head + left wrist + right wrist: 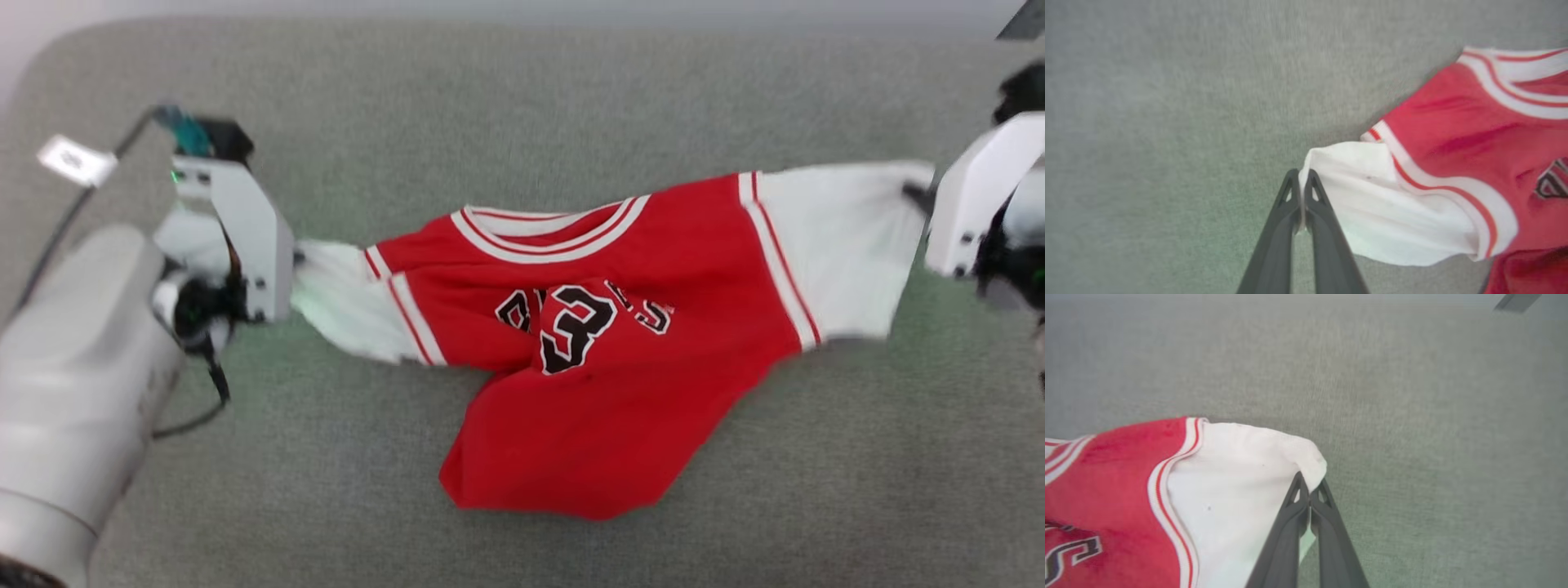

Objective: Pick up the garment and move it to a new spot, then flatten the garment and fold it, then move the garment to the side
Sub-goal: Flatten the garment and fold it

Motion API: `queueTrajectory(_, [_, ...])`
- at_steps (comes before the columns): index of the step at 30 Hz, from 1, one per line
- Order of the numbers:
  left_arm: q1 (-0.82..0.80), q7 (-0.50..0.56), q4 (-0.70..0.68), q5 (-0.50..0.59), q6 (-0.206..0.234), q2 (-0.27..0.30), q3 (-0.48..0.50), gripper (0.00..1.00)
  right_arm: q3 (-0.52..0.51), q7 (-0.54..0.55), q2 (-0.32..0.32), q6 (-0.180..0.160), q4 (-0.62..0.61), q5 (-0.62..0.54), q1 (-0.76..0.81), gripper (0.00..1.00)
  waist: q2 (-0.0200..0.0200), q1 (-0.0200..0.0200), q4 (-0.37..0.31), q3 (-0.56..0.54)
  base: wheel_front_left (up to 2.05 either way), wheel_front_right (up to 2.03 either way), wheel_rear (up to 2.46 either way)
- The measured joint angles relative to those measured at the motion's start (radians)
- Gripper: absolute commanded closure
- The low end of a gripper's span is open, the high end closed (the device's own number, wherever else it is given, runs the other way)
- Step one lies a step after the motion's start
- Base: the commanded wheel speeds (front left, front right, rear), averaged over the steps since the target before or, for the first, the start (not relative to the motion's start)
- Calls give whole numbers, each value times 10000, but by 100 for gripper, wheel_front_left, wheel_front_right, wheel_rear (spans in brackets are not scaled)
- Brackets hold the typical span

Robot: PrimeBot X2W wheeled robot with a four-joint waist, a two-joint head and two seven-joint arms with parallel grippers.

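The shirt [620, 367] is held stretched over the bench [522, 98] middle, hem crumpled. One white sleeve [1392, 204] is clamped in the closed left hand [1302, 181], the other sleeve [1237, 490] in the closed right hand [1310, 489].

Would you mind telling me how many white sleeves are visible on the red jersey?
2. The left sleeve, at the jersey's left end, is pinched by the left gripper; the right sleeve, at its right end, is pinched by the right gripper.
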Motion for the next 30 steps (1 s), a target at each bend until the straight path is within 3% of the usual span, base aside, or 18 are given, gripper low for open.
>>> queueTrajectory(8, [-1430, -594, -270, 552, -31, 228, 15, 100, 591, -857, -430, 0, -871, 2, -848, 100, 1, 0, -150, -965, 0, 0, 0])
queueTrajectory(17, [-3033, -1868, -240, 1208, -25, 533, 213, 100, 635, -2435, -293, 0, -1595, -305, -1977, 100, 0, 0, -424, -1876, 0, 0, 0])
queueTrajectory(30, [-4635, -3081, -194, 1747, -88, 397, 199, 100, 930, -3154, -190, 0, -1256, -470, -3266, 100, 0, 0, -716, -2073, 0, 0, 0])
